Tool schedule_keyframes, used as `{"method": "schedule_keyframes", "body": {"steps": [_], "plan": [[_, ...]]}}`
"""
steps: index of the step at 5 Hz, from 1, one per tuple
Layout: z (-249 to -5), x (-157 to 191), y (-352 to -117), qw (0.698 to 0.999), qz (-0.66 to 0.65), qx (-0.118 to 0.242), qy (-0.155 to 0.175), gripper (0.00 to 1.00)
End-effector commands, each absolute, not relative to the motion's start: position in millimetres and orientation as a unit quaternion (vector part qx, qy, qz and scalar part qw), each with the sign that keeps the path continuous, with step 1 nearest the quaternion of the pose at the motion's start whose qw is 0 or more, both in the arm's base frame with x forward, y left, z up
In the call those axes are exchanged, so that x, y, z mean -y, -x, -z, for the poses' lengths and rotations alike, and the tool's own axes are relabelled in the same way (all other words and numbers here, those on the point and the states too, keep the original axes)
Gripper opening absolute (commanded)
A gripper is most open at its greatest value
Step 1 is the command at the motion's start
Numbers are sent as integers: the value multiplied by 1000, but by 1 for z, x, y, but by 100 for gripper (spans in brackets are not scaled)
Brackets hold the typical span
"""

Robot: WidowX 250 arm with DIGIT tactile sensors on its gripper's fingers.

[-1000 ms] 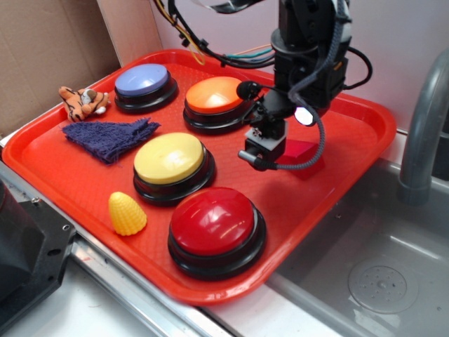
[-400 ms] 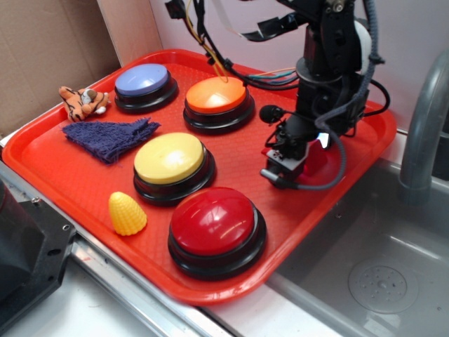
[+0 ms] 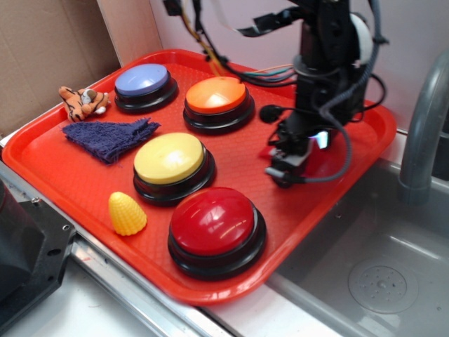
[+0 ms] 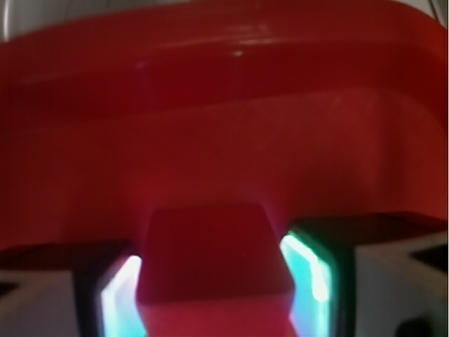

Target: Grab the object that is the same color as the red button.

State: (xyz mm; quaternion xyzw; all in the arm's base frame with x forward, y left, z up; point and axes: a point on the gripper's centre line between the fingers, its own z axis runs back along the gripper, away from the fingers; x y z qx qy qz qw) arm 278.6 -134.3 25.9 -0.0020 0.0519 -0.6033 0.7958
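The object, a small dark-red wedge block [image 4: 210, 253], sits on the red tray [image 3: 70, 168] between my two fingers in the wrist view. Both glowing pads [image 4: 309, 270] press against its sides. In the exterior view my gripper [image 3: 284, 168] points down at the tray's right side, just behind the red button [image 3: 214, 219], and hides nearly all of the block. The red button is a large glossy dome on a black base at the tray's front. My gripper [image 4: 214, 281] is shut on the block.
On the tray are a yellow button [image 3: 170, 158], orange button [image 3: 216, 95], blue button [image 3: 142, 81], yellow corn toy [image 3: 126, 214], purple cloth [image 3: 109, 135] and tiger toy [image 3: 83, 102]. A steel sink [image 3: 365, 267] and faucet [image 3: 421, 140] lie to the right.
My arm moved right and down from beside the orange button onto the dark-red block, which now sits between the fingers, largely covered in the exterior view.
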Motion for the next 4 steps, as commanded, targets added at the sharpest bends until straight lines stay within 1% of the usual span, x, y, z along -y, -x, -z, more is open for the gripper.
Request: {"method": "schedule_keyframes", "body": {"steps": [1,2,3,4], "plan": [[-151,103,-236,923,385,-1,-4,0],[-195,84,-205,963,266,22,-21,0],[-217,80,-187,988,143,49,-37,0],[-226,85,-181,994,18,83,-62,0]]}}
